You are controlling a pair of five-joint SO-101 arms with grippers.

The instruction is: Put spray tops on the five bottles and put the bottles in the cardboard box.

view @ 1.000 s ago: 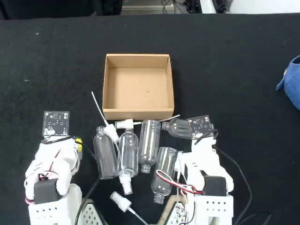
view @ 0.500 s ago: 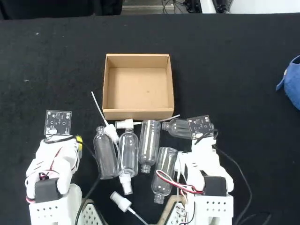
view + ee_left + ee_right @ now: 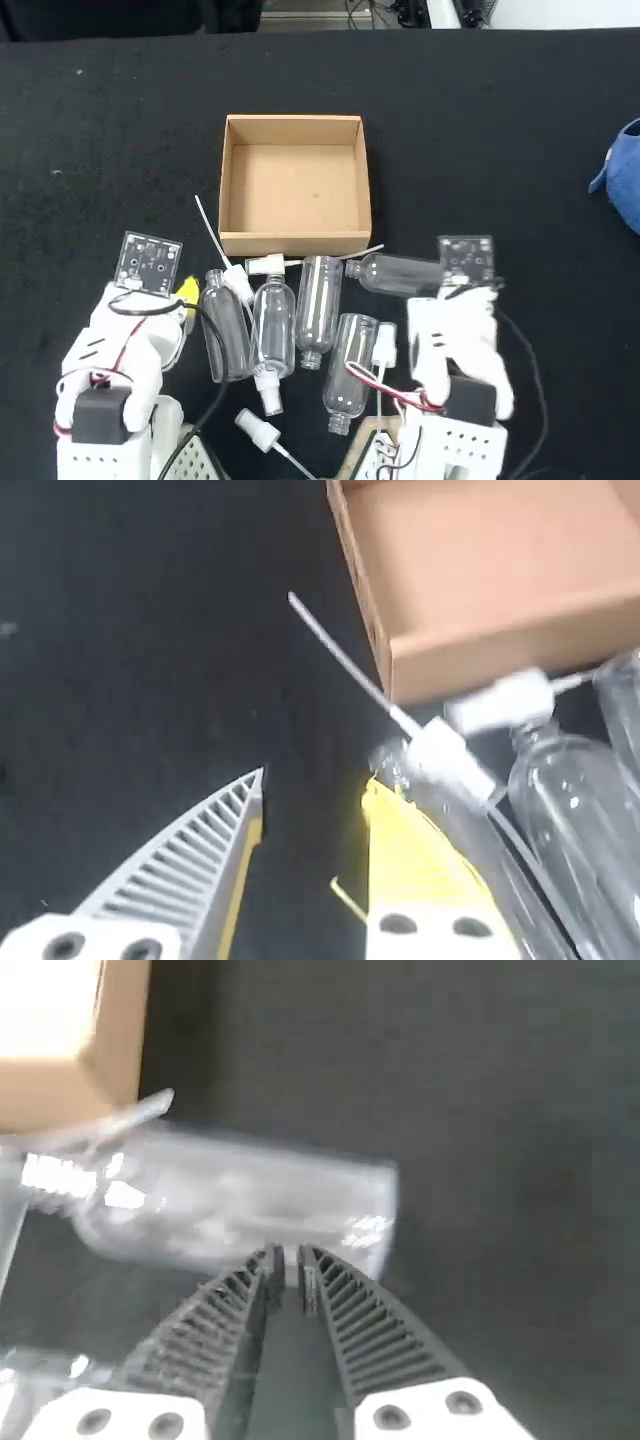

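Several clear bottles lie on the black table in front of the cardboard box point(image 3: 295, 185). One bottle point(image 3: 397, 272) lies crosswise by the box's near right corner. My right gripper point(image 3: 288, 1252) is shut and empty, its tips just short of that bottle point(image 3: 230, 1210). My left gripper point(image 3: 313, 777) is open beside the leftmost bottle point(image 3: 222, 325). A spray top point(image 3: 440, 750) with a long tube lies just ahead of its yellow finger point(image 3: 410, 870). Another spray top point(image 3: 263, 265) rests against the box front, and a loose spray top point(image 3: 257, 428) lies near the arm bases.
A blue object point(image 3: 622, 185) sits at the table's right edge. Both arm bases point(image 3: 105, 430) point(image 3: 450, 440) stand at the near edge, with cables between them. The left arm's camera board point(image 3: 148, 262) and the right arm's board point(image 3: 466, 258) hang over the table.
The left arm has swung right toward the leftmost bottle. The right arm has swung right, uncovering the bottle by the box's corner. No bottle or spray top has moved.
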